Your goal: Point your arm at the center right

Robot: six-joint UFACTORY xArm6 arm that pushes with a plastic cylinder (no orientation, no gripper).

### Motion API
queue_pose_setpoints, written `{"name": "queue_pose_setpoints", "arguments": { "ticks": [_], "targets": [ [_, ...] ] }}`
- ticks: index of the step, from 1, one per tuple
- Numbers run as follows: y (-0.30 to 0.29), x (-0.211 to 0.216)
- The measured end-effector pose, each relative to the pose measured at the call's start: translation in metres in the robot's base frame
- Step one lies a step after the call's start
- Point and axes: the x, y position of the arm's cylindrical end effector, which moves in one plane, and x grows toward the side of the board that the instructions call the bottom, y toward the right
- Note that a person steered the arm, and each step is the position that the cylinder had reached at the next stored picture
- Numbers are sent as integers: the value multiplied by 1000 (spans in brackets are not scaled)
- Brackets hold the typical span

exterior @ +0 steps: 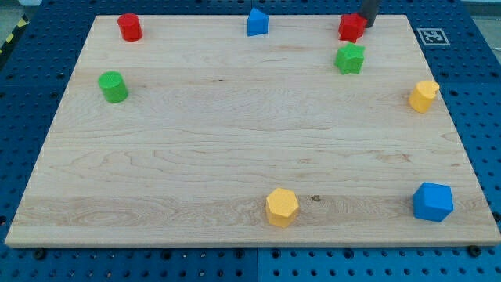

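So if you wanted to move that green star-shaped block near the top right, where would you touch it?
I can't grip, only push. My tip sits beside the red block, just above the green star block. I'd probably press a flat notch on its top side, pushing downward.

One camera looks down at a slant on my wooden board from its near edge, taking in the whole board and the blue pegboard around it.
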Motion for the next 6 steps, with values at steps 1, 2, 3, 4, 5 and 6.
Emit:
{"name": "queue_pose_setpoints", "arguments": {
  "ticks": [1,2,3,4,5,6],
  "targets": [
    [32,11],
    [68,48],
    [86,95],
    [95,156],
    [96,170],
    [94,183]
  ]
}}
